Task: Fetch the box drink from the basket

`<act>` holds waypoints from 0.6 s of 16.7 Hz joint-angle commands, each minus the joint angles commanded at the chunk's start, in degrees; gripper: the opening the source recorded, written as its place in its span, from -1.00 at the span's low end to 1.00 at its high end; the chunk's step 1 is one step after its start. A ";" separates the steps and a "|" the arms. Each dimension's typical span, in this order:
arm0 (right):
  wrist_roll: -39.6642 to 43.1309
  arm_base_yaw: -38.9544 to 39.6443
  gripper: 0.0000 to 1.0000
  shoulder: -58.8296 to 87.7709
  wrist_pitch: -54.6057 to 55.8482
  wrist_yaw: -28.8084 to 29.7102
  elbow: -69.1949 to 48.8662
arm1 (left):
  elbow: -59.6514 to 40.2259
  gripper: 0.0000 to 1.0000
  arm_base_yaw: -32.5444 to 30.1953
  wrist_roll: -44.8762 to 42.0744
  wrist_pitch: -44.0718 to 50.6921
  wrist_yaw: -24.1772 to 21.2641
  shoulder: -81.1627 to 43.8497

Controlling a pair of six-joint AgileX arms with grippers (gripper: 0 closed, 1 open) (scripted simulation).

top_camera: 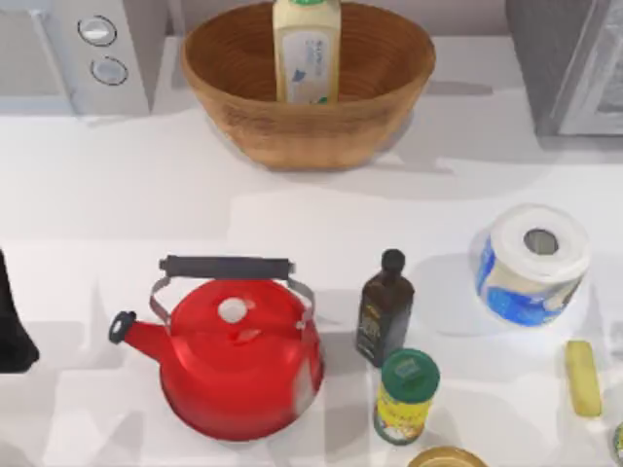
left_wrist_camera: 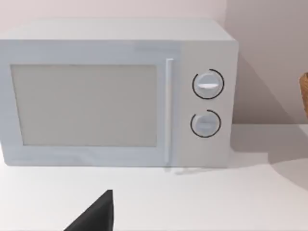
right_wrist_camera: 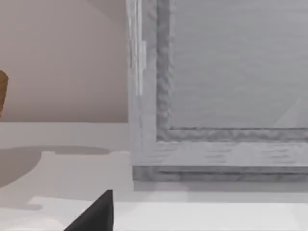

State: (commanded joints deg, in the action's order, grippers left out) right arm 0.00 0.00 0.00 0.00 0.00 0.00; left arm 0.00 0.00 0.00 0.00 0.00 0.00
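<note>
Item: box drink (top_camera: 308, 51). Location: inside the basket (top_camera: 243, 122), at the far middle of the table, standing against the bowl's back wall. Orientation: upright, long axis vertical, green top upward, white label facing the near edge of the table.

Step in hand: approach not yet begun; the carton is untouched.

Left arm: dark shape at the table's left edge (top_camera: 12, 321), well apart from the basket; finger state cannot be told. The right gripper's state cannot be told either.

Next move, judged: one arm must reach past the red kettle (top_camera: 234, 355), come down over the basket rim, and close on the carton's narrow sides.
</note>
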 joint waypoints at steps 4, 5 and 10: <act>0.00 0.00 1.00 0.00 0.00 0.00 0.00 | -1.56 1.00 -0.79 0.17 -0.69 0.73 -1.76; 0.00 0.00 1.00 0.00 0.00 0.00 0.00 | -3.13 1.00 -1.59 0.34 -1.37 1.46 -3.56; 0.00 0.00 1.00 0.00 0.00 0.00 0.00 | -16.93 1.00 -8.59 1.81 -7.42 7.92 -21.61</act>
State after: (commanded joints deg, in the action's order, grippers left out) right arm 0.00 0.00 0.00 0.00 0.00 0.00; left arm -16.93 -8.59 1.81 -7.42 7.92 -21.61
